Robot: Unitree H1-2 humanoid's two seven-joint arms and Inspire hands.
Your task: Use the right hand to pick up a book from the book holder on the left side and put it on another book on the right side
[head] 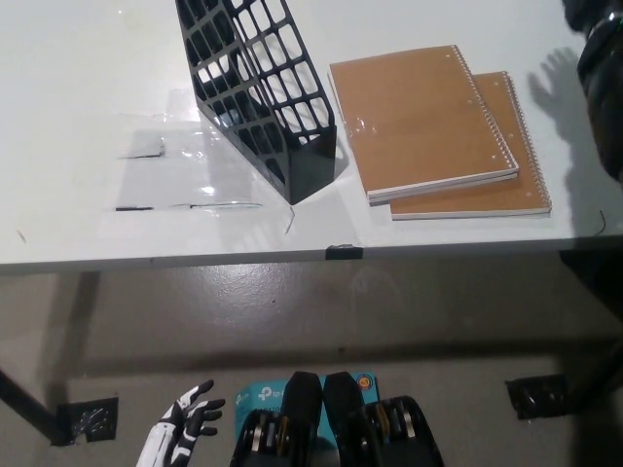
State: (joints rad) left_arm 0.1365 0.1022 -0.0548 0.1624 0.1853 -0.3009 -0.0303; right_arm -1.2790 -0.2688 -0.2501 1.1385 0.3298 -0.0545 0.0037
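From the head view I see the top book lying flat on the bottom book on the right of the white bench — both brown, spiral-bound, the upper one offset to the left. The black mesh book holder stands just beside them. My right hand is at the right edge, fingers out of frame — I cannot tell their state. My left hand hangs low, fingers spread, holding nothing.

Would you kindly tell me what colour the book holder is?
Black, an open grid-pattern book holder, seen best in the head view.
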